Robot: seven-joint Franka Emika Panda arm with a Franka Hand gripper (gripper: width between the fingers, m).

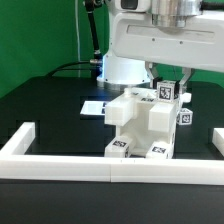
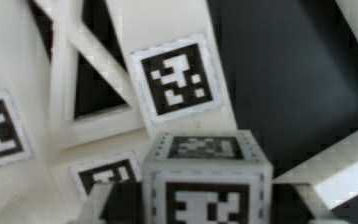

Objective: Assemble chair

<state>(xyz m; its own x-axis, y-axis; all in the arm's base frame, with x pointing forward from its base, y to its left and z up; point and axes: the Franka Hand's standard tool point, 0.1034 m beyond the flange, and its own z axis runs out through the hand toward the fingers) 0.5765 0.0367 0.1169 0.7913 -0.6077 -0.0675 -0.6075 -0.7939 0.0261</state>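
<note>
Chair (image 1: 140,125): chunky white plastic blocks, square tags, frame centre. Arm upright above; gripper (image 1: 163,82) jaws closed on top block (image 1: 167,93).

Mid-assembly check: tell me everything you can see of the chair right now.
The chair is a partly built cluster of chunky white plastic-looking blocks bearing square black-and-white tags. It stands on the black table, just behind the white border rail. A small tagged cube sits at the chair's top right in the exterior view, and the end effector is closed on its sides.
</note>
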